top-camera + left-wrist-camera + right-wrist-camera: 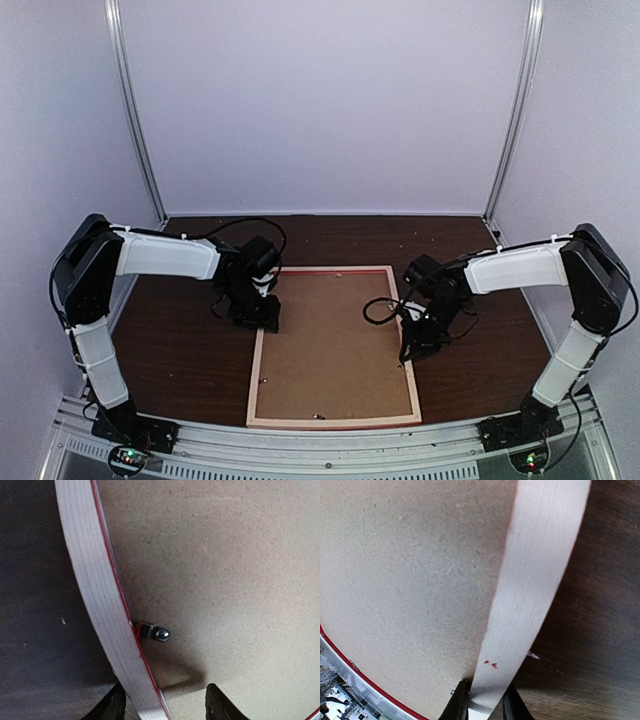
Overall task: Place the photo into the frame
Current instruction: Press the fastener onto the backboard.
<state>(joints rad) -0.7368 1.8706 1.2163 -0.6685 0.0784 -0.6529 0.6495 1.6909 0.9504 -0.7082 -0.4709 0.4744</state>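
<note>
The frame (256, 372) lies flat at the middle of the desk (180, 350). Its pale wood back faces up and red shows along its inner edges. Its near rail runs beside the desk's near edge. A plain brown backing board (335, 345) fills the opening inside the rails.

The left gripper (257, 312) stands over the frame's left rail, towards the far end. In the left wrist view its fingers (112, 706) are set apart astride the rail, and the inner finger is clear of the wood, above the board. A small dark tab (154, 632) with a shiny round head projects from the rail's inner edge over the board.

The right gripper (420, 345) is at the right rail. Its fingers (457, 701) are pinched narrow on the frame, one on each side of the rail.
</note>
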